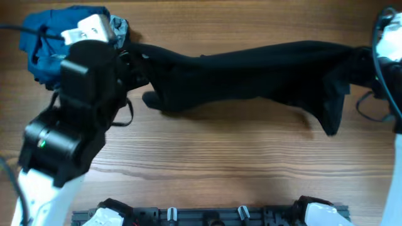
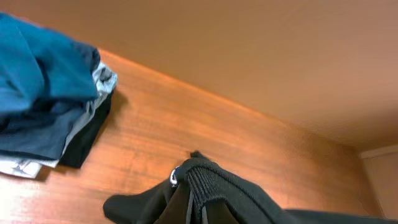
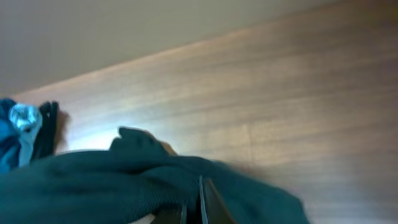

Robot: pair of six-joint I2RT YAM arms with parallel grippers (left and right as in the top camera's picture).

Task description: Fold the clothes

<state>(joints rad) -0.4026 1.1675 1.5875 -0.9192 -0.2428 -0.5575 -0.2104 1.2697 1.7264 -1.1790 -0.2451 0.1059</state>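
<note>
Here's the black garment point(image 1: 251, 72), pulled out long and lifted at both ends. It starts just beside the blue pile point(image 1: 47, 37) and runs well away from it across the table point(image 1: 239, 157). The middle stays clear of the wood and one loose flap hangs down at the end far from the pile.

The left tool point(image 2: 193, 208) has the end nearest the pile. Its jaws are pinched almost together on a ribbed hem, which bunches up right at the tips. The right tool point(image 3: 200, 208) grips the end farthest from the pile, closed down to a thin slit with dark cloth spilling over both sides.

So both tools have a firm pinch, one at each end of the cloth. This looks like the spreading step, getting the piece taut and straight before any fold goes in. The next move calls for lowering both ends together so the garment lies flat and clear of the pile. That dangling flap could tuck under as it comes down, so it needs watching.
</note>
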